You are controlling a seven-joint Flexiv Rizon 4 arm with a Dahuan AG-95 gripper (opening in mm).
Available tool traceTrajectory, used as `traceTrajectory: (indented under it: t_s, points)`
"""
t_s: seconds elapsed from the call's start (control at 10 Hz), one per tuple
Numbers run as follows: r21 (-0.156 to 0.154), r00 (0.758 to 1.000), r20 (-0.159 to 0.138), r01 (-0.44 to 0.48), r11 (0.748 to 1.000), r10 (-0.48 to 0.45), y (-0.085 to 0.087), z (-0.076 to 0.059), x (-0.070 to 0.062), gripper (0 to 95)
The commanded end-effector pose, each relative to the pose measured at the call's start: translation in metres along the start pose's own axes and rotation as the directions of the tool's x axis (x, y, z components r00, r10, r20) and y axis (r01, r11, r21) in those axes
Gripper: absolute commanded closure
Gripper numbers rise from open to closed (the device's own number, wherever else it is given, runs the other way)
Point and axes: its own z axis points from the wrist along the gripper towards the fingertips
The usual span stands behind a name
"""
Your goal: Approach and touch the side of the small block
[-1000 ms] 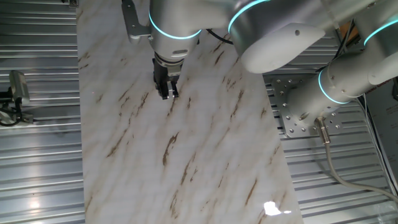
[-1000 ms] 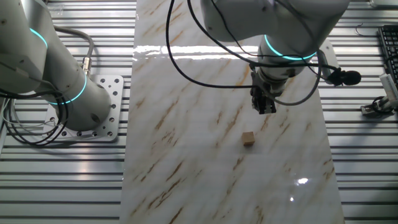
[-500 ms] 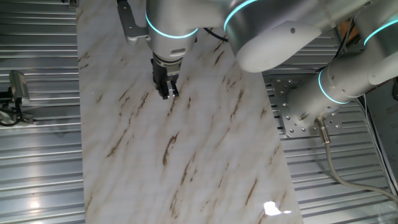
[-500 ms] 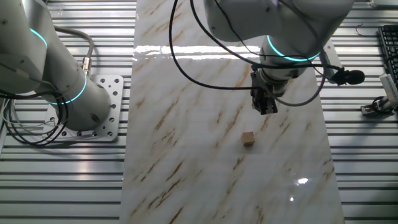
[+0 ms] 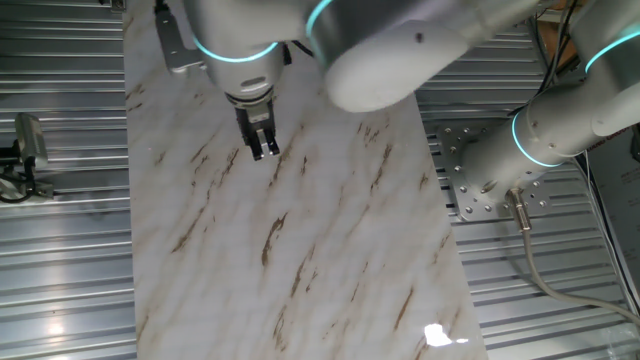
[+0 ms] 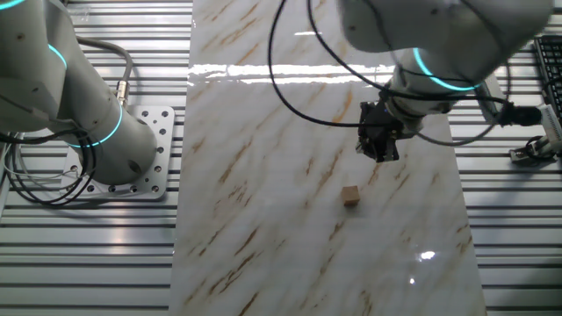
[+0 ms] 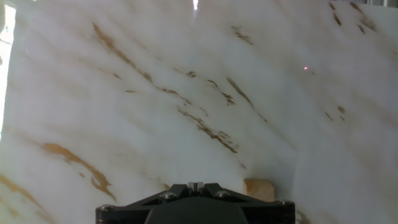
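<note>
The small block [image 6: 351, 196] is a tiny tan cube lying on the marble board [image 6: 263, 219]. My gripper [image 6: 382, 154] hangs above the board, up and to the right of the block and apart from it. Its black fingers are together with nothing between them. In the hand view the block [image 7: 260, 189] shows at the bottom edge, just right of the gripper [image 7: 196, 185]. In one fixed view the gripper [image 5: 263, 150] points down at the board and the block is hidden.
The marble board [image 5: 330, 260] has brown streaks and lies on a ribbed metal table. The arm's base [image 6: 97, 132] stands on a bolted plate left of the board. Black cables [image 6: 307, 88] loop above the board. A metal fixture [image 5: 25, 150] sits at the left.
The arm's upper links have swung and the wrist has turned. The gripper has turned slightly in place above the board. The block has not moved.
</note>
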Motion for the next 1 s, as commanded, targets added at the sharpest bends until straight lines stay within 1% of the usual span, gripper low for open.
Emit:
traceTrajectory:
  t_s: [0.1,0.2,0.3,0.4,0.7,1.0]
  points:
    - [-0.008,0.999,-0.034,0.003,1.000,-0.004,0.0004,-0.0004,0.0012,95.0]
    - [-0.004,0.999,-0.031,-0.009,1.000,0.009,0.0004,-0.0004,0.0012,95.0]
    - [0.006,0.999,-0.008,-0.037,0.999,0.037,0.0004,-0.0004,0.0012,95.0]
    - [0.006,0.999,0.002,-0.047,0.999,0.047,0.0004,-0.0004,0.0012,95.0]
    - [0.012,0.996,-0.007,-0.086,0.996,0.086,0.0004,-0.0004,0.0012,95.0]
    - [0.008,0.995,-0.003,-0.104,0.995,0.104,0.0004,-0.0004,0.0012,95.0]
